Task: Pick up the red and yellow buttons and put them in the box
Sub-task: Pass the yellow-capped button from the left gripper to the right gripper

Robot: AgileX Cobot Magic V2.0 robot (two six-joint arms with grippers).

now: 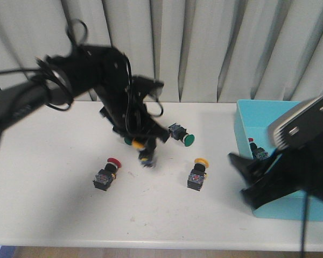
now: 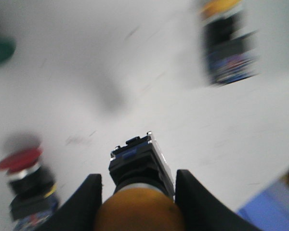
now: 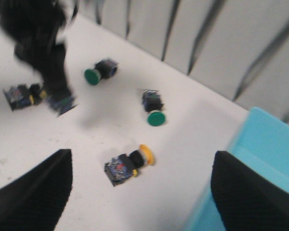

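While a yellow-capped button (image 2: 139, 190) sits clamped between the left gripper (image 1: 145, 153) fingers, lifted off the table (image 1: 54, 204), the box (image 1: 245, 115) lies well off toward the robot's right, past the other yellow button (image 1: 197, 173). The carry therefore seems to run rightward. A red button (image 1: 105, 173) stays on the left arm's side. The right gripper (image 3: 139, 192) hangs spread wide and empty beside the box.
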